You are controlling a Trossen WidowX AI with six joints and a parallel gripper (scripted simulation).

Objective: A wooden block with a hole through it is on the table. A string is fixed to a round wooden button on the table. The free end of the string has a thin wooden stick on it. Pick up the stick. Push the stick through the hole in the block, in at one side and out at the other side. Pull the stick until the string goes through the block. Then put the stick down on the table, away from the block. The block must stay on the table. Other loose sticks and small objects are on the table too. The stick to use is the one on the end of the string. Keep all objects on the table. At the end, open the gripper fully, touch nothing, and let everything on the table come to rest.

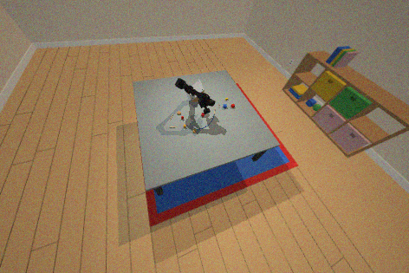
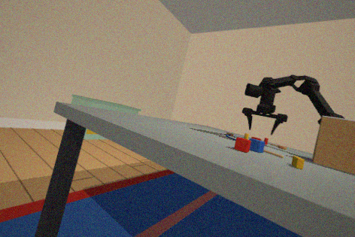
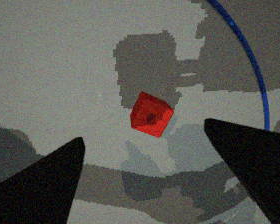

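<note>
My gripper (image 1: 208,113) (image 2: 261,131) (image 3: 145,133) is open and empty, pointing down above the table. The wooden block (image 2: 335,144) stands at the right edge of the exterior view; the arm largely hides it in the top view. The blue string (image 1: 209,126) (image 3: 254,56) curves over the table, right of the fingers in the wrist view. A thin wooden stick (image 2: 274,153) lies beside the blue cube; its join to the string is not clear. The button is too small to tell from other small orange things. No hole shows.
A red cube (image 3: 152,114) lies below, between the fingers in the wrist view. Another red cube (image 1: 233,106) (image 2: 242,144), a blue cube (image 1: 224,106) (image 2: 257,145) and a yellow piece (image 1: 226,99) (image 2: 298,162) lie to one side. A loose stick (image 1: 172,127) lies at the left.
</note>
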